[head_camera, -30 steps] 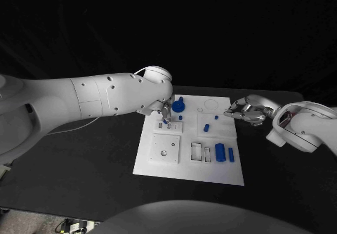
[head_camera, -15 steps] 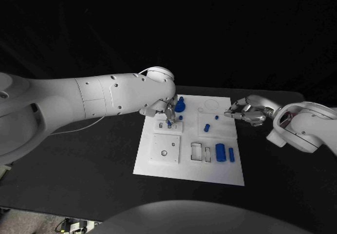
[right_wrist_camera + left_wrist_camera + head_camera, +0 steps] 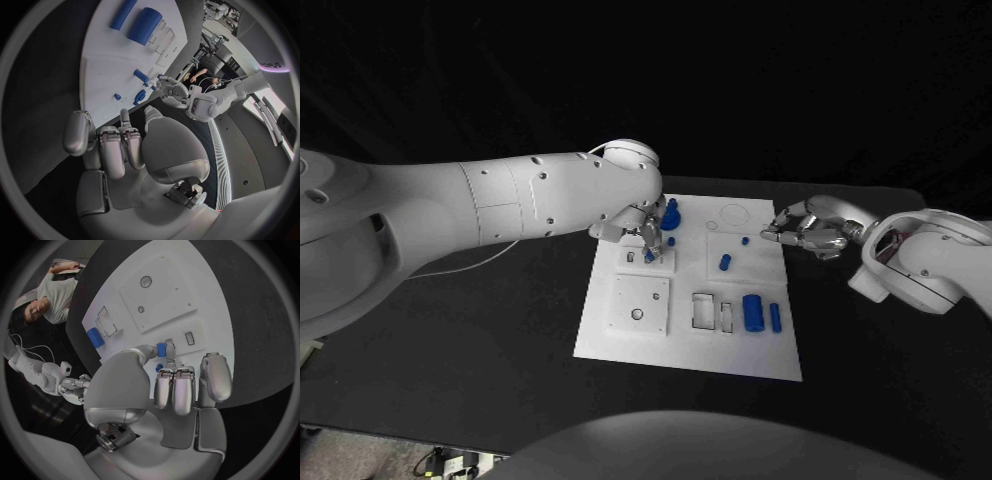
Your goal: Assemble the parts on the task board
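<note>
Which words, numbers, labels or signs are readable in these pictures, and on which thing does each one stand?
None can be read with certainty.
White board: no print; it carries recesses and holes.
Blue parts: no marks.
Left hand and right hand: no lettering visible.
Room wall in the right wrist view: one pale word, too blurred to read.

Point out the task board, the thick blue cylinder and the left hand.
task board (image 3: 635,342): head view, bare near corner.
thick blue cylinder (image 3: 751,312): head view, middle of its side.
left hand (image 3: 629,227): head view, middle of the hand.
</note>
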### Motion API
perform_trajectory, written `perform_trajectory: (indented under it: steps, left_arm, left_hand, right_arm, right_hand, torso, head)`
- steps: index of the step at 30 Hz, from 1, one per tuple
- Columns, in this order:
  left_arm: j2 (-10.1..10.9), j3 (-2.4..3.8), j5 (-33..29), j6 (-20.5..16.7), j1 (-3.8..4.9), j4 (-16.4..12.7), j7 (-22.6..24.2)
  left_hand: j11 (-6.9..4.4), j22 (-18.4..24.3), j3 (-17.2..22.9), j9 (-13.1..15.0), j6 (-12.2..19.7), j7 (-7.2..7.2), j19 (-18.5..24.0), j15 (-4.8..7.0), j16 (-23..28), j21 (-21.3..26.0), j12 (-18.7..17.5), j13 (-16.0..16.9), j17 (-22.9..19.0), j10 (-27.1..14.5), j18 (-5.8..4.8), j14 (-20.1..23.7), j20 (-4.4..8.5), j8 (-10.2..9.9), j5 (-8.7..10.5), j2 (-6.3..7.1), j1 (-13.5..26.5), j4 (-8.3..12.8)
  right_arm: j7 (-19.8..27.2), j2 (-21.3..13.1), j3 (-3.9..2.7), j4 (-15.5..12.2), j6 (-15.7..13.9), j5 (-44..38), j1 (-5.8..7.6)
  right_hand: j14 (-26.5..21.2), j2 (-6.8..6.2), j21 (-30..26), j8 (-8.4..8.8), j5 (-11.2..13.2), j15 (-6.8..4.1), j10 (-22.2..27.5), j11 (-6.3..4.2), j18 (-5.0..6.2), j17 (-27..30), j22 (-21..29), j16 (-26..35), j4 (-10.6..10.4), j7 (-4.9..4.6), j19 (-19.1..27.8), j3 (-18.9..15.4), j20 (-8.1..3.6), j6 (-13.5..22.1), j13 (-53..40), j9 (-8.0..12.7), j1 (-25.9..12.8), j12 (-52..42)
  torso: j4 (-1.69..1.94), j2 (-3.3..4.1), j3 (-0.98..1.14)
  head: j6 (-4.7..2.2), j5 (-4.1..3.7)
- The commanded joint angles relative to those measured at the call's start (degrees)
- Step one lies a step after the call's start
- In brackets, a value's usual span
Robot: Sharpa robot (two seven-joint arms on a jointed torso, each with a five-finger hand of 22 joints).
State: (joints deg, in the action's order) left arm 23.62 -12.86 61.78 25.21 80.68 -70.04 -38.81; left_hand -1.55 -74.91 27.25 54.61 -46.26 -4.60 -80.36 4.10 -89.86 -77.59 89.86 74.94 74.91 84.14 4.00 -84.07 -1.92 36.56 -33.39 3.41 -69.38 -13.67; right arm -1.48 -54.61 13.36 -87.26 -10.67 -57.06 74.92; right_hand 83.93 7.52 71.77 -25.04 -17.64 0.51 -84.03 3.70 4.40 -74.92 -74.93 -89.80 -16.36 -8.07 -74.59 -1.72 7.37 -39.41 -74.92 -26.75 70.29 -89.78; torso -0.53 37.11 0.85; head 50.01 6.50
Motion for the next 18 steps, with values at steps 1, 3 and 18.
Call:
perform_trajectory:
  steps: [1,3,18]
  left_arm:
    - [-0.04,0.0,-0.03,0.06,-0.09,0.06,-0.24]
    - [0.02,-0.01,0.32,0.19,-0.15,0.12,-0.24]
    - [0.28,-0.04,1.03,0.1,-0.67,0.43,-0.22]
  left_hand:
    - [-0.42,-7.92,8.39,0.06,-2.78,2.44,-0.31,0.4,-0.14,0.05,0.14,15.06,15.09,5.86,-0.44,-5.93,-0.1,2.59,-0.22,-0.74,-0.04,8.69]
    - [-0.42,-7.91,8.36,0.02,-2.83,2.45,-0.3,0.4,-0.14,0.08,0.14,15.06,15.09,5.86,-0.43,-5.93,-0.1,2.54,-0.23,-0.76,-0.02,8.75]
    - [-0.45,-7.82,8.16,-0.3,-3.23,2.5,-0.15,0.43,-0.14,0.34,0.14,15.06,15.09,5.86,-0.37,-5.93,-0.05,2.05,-0.06,-0.95,0.22,9.17]
  right_arm:
    - [-0.01,-0.01,0.0,-0.08,0.86,-0.16,-0.03]
    - [0.0,-0.01,0.0,-0.07,0.86,-0.16,-0.03]
    - [-0.02,-0.01,0.0,-0.1,0.91,-0.16,-0.03]
  right_hand:
    - [6.07,-0.04,-0.19,0.27,-0.1,0.47,-5.97,0.24,0.5,-15.08,-8.43,-0.2,0.07,-0.14,0.22,0.35,-0.02,0.23,-15.08,0.07,0.64,-0.22]
    - [6.07,-0.04,-0.35,0.28,-0.11,0.47,-5.97,0.24,0.53,-15.08,-8.38,-0.2,0.05,-0.15,0.34,0.34,-0.01,0.23,-15.08,0.08,0.65,-0.22]
    - [6.07,-0.04,-0.35,0.28,-0.11,0.47,-5.97,0.24,0.53,-15.08,-8.38,-0.2,0.05,-0.15,0.34,0.34,-0.01,0.23,-15.08,0.08,0.65,-0.22]
  torso:
    - [0.02,-0.04,0.02]
    - [0.01,-0.04,0.01]
    - [0.01,0.0,0.03]
  head:
    - [-0.01,0.05]
    - [-0.01,0.13]
    - [-0.01,0.38]
